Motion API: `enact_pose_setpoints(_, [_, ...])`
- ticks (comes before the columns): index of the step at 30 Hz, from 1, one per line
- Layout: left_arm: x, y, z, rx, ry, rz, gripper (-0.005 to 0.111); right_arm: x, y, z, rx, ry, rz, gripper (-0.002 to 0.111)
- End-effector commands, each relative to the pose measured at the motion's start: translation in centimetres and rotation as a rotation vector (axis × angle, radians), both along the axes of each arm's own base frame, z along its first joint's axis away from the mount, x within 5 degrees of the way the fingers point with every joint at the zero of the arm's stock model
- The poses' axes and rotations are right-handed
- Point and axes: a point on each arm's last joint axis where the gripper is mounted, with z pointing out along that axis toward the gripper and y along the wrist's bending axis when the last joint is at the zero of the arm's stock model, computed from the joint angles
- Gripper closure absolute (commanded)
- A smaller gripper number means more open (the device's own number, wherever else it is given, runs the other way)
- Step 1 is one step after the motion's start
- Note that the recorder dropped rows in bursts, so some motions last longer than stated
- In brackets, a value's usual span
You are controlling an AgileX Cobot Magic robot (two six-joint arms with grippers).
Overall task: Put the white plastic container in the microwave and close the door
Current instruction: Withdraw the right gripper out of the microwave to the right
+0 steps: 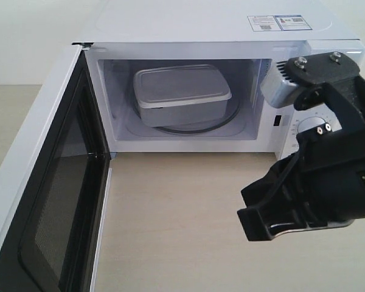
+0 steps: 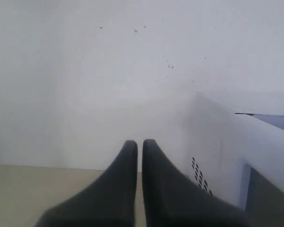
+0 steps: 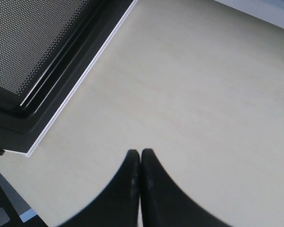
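You had the white plastic container (image 1: 181, 91) sitting inside the microwave (image 1: 219, 24). The door (image 1: 48, 201) stood wide open. Your right pincer (image 3: 140, 155) was pressed together, empty, over the surface (image 1: 182, 219). Your left pincer (image 2: 139, 144) was pressed together too

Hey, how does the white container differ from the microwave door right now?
The white plastic container lies flat inside the microwave; the door stands upright, swung wide open. The container is pale all over; the door's inner face is black-framed with a dark mesh window. The container is small and boxy; the door is a broad, thin panel. Both are rectangular.
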Motion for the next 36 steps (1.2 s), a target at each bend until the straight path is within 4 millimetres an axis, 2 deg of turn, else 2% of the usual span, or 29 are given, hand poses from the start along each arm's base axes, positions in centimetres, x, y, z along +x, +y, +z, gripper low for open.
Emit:
enact_pose_setpoints(1, [0.0,0.0,0.1,-0.008,-0.017,-0.001,0.102,-0.1,-0.1,0.0,-0.001,-0.016,0.009,0.108])
enact_pose_setpoints(27, [0.0,0.0,0.1,-0.008,-0.017,-0.001,0.102,0.0,-0.2,0.1,-0.010,-0.038,0.014,0.108])
enact_pose_setpoints(30, [0.0,0.0,0.1,-0.006,-0.017,-0.001,0.102,0.1,-1.3,1.0,0.007,-0.098,-0.015,0.108])
enact_pose_setpoints(36, [0.0,0.0,0.1,-0.004,-0.017,0.000,0.102,0.7,-6.3,3.4,0.313,-0.346,-0.359,0.108])
